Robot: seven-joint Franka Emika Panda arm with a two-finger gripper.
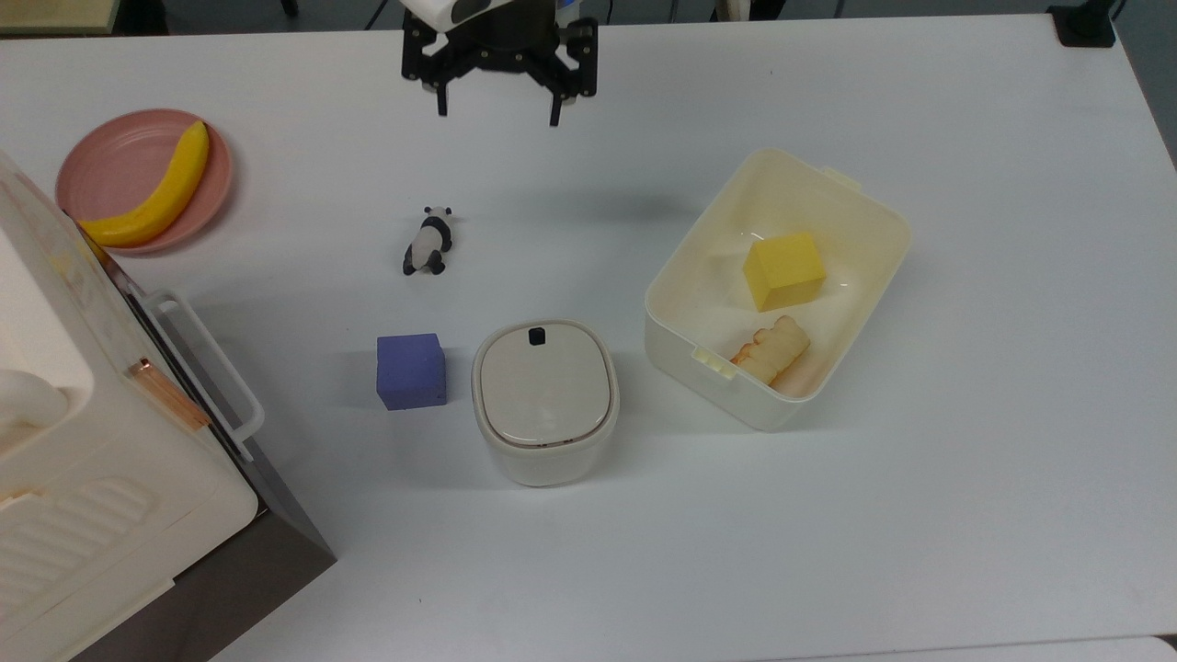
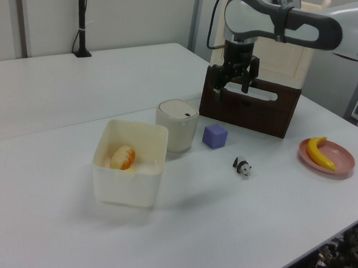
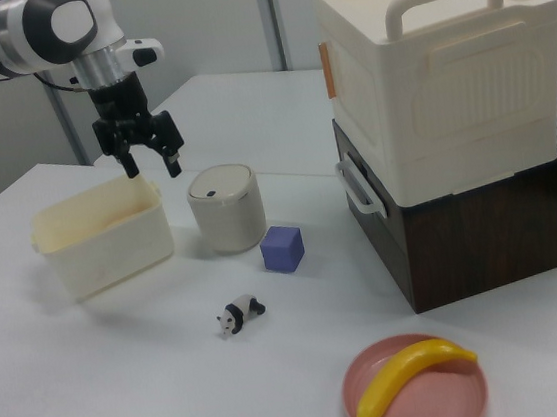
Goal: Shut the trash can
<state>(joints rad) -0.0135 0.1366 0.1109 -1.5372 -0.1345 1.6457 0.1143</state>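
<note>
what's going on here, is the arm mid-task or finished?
Looks finished. The small cream-white plastic trash can sits with its beige lid flat down, between the purple cube and the cream rectangular tub. The black two-finger claw is open, holds nothing, and hangs in the air well clear of the can, near the top view's upper edge.

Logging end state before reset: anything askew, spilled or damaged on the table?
Nothing stands out. The trash can stands upright with its lid flat, the tub sits level, and the open tool hangs clear.
</note>
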